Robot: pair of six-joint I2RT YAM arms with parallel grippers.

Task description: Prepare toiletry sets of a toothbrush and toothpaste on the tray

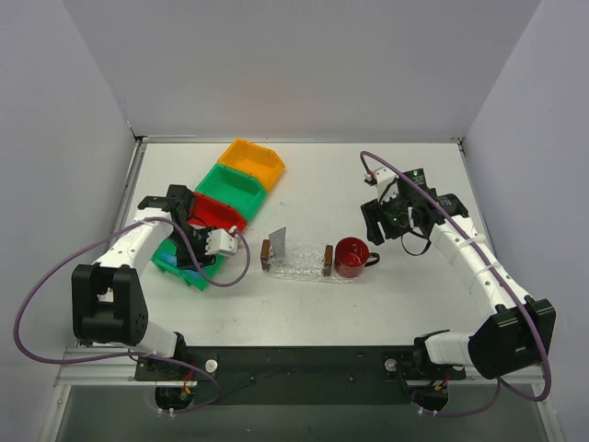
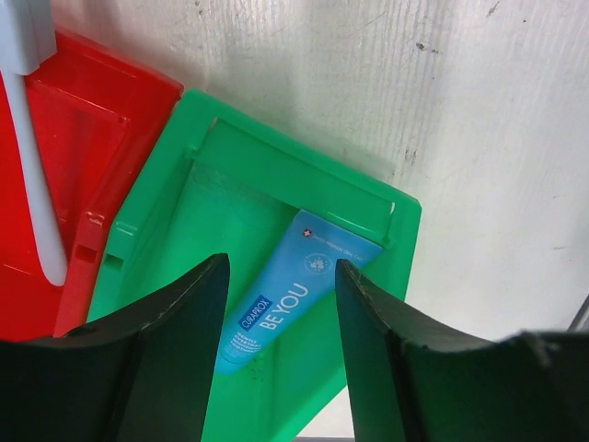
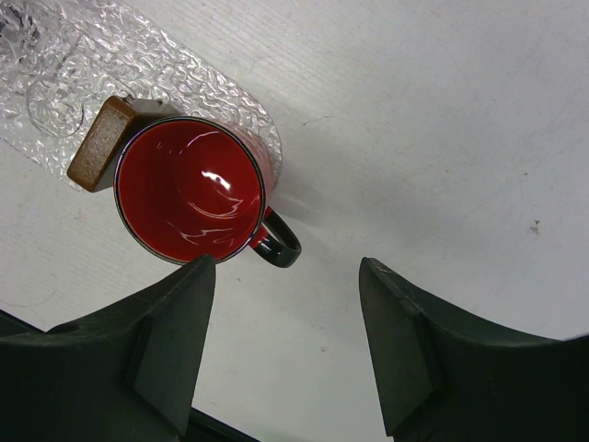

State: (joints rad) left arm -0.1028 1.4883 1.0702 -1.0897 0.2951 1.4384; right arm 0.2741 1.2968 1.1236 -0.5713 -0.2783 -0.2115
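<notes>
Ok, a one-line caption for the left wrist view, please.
Open left gripper above blue toothpaste in the green bin; white toothbrush in the adjacent red bin.

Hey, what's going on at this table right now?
A two-armed robot is putting together toothbrush-and-toothpaste sets. The left gripper hangs open over a blue toothpaste tube lying in the green bin, not gripping it yet. A toothbrush sits in the red bin beside it. The right gripper is open and empty above the table, near a red mug at the end of the clear tray.
</notes>
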